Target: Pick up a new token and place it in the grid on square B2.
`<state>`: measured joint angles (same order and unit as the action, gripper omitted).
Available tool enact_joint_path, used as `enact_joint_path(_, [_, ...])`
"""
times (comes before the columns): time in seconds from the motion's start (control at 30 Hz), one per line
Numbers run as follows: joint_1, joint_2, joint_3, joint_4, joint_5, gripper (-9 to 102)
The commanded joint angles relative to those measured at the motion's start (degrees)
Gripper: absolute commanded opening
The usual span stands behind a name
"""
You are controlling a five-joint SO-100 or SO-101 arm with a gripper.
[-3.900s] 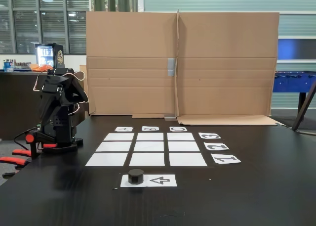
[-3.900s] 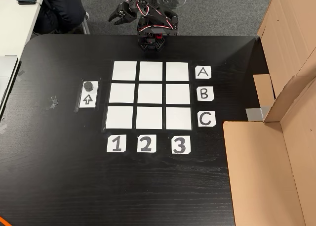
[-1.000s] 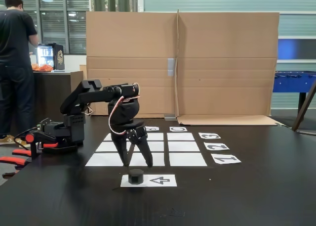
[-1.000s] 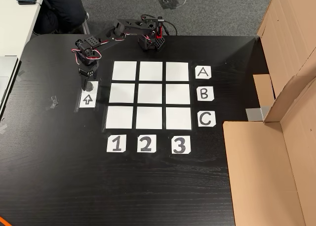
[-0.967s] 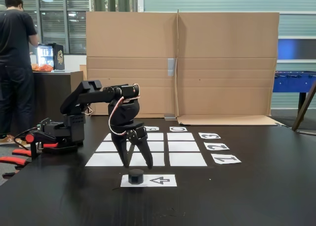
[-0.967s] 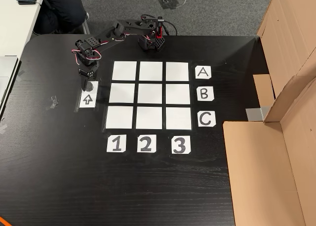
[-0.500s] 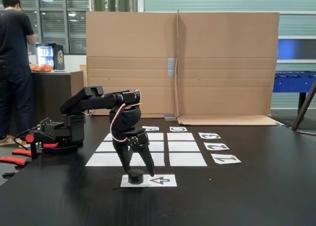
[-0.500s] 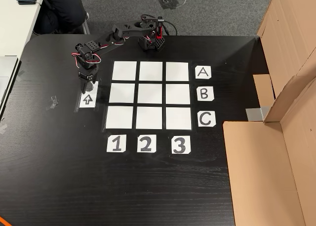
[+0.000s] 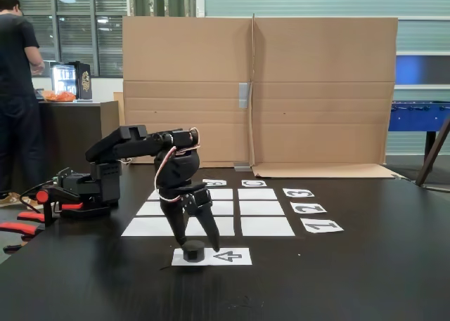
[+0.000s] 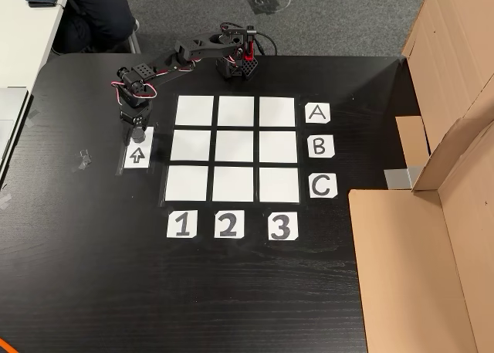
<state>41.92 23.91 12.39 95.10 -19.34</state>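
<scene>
Lowered earlier, now down around the token, fingers straddling it on either side. Gripper spread, not yet closed on the puck; two tapered black plastic fingers splayed in a narrow V, tips at token height, contact too fine to tell in the side-on fixed view. From above, most of the token's dark round top showing, just past the gripper.

Left of the token in the side-on view: arm reaching out level from its base, blocky matte black, red-and-white wires looping at the wrist. Further left, a person in dark clothes standing at a counter, back turned.

Token itself: squat, matte black, puck-shaped, sitting on the left end of the arrow sheet, a flat white paper strip printed with an outlined arrow.

Behind the token: the grid, nine smooth white paper rectangles split by dark gaps of glossy black table. Square B2 bare at the centre, well apart from the token. Seen from above, same centre sheet unmarked.

Right of the token, beyond the grid: number labels on curling paper. Far behind, a big folded cardboard sheet, plain brown, creased, standing upright.
</scene>
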Motion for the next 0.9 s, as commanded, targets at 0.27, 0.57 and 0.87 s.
enact_joint_path(0.27, [0.8,0.2,-2.7,-0.4,1.4,28])
enact_joint_path(0.57, [0.8,-1.8,-5.7,-0.4,3.0,17])
enact_joint_path(0.87, [0.8,-2.1,-6.9,-1.1,4.3,10])
